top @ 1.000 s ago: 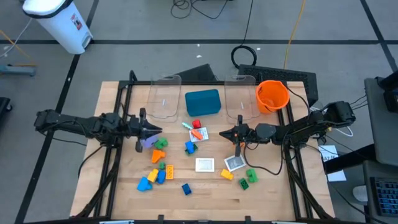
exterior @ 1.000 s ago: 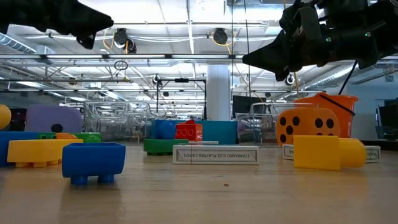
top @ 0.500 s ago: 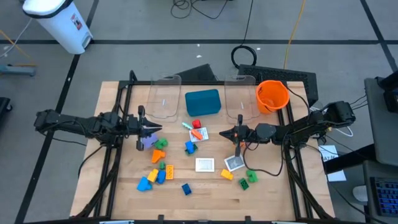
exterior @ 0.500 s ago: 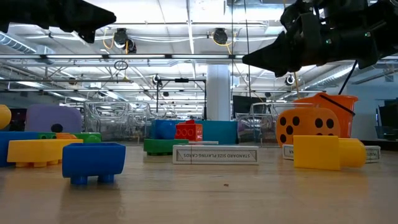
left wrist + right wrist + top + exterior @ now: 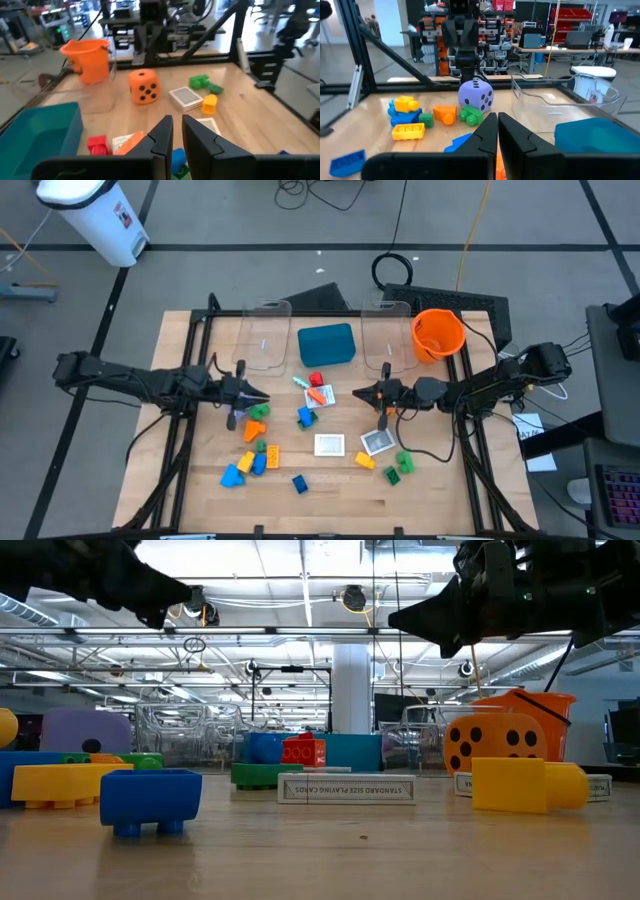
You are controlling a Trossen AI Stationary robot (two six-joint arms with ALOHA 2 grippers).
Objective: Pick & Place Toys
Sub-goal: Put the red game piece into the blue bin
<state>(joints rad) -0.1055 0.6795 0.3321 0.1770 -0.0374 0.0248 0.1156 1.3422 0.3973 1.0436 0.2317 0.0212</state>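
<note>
Left pincer (image 5: pixel 262 395) slightly open, two dice: purple (image 5: pixel 475 95), orange (image 5: pixel 143 85)

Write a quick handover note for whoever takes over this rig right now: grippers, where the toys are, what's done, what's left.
Left gripper: slightly open, empty, raised over the table's left-centre, near the purple die.
Right gripper: shut, empty, raised right of centre.
Toys: all loose on the table: bricks front-left, orange die and picture cards to the right, red brick by the teal tray.
Done: nothing visibly placed; both clear bins look empty.
Left: all the picking and placing.
</note>
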